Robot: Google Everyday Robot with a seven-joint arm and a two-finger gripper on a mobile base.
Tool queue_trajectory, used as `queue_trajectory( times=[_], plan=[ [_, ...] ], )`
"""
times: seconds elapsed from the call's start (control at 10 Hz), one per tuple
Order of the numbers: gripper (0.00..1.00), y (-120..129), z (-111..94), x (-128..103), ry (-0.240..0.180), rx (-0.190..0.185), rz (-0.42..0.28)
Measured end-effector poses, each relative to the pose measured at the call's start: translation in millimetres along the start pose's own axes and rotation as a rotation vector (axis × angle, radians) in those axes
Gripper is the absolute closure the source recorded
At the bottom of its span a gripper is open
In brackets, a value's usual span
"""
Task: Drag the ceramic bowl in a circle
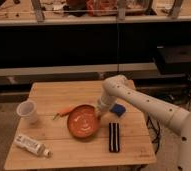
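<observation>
The ceramic bowl (83, 120) lay on the wooden table (49, 92), a little right of its middle. The gripper (98, 114) was down at the right rim of the bowl, at the end of the white arm (139, 100) that reached in from the right. A carrot (64, 112) lay just beside the bowl's upper left edge. 1 white cup (27, 110) stood at the left, a tube (32, 145) lay near the front left, a blue object (118, 109) was behind the gripper, and a dark striped packet (114, 136) lay right of the bowl.
</observation>
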State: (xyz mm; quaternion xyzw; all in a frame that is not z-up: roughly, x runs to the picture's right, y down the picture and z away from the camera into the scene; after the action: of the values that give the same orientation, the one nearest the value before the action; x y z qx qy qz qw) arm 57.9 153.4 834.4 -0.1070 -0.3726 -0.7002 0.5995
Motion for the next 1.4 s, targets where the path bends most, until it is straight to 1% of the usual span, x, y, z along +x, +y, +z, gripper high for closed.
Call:
queue_trajectory(
  times=[0.1,0.3,0.4,0.5,0.6,0.7,0.8,1.0,1.3,1.4],
  plan=[
    [1.0,12.2,-7.2,-16.7,0.002,-0.012,0.023],
    [1.0,25.4,-10.6,-52.3,-0.018,-0.023,0.041],
    [1.0,26.5,-8.4,-65.5,-0.038,-0.023,0.027],
    [1.0,24.0,-6.3,-72.8,-0.053,-0.022,0.014],
    [1.0,15.8,-2.0,-81.0,-0.069,-0.013,-0.007],
    [1.0,2.9,3.7,-87.2,-0.087,-0.002,-0.034],
    [1.0,-16.2,11.0,-90.2,-0.105,0.01,-0.072],
    [1.0,-64.2,30.0,-87.6,-0.135,0.04,-0.147],
    [1.0,-128.8,51.6,-72.4,-0.155,0.074,-0.253],
    [1.0,-148.1,56.2,-59.7,-0.146,0.08,-0.275]
  ],
)
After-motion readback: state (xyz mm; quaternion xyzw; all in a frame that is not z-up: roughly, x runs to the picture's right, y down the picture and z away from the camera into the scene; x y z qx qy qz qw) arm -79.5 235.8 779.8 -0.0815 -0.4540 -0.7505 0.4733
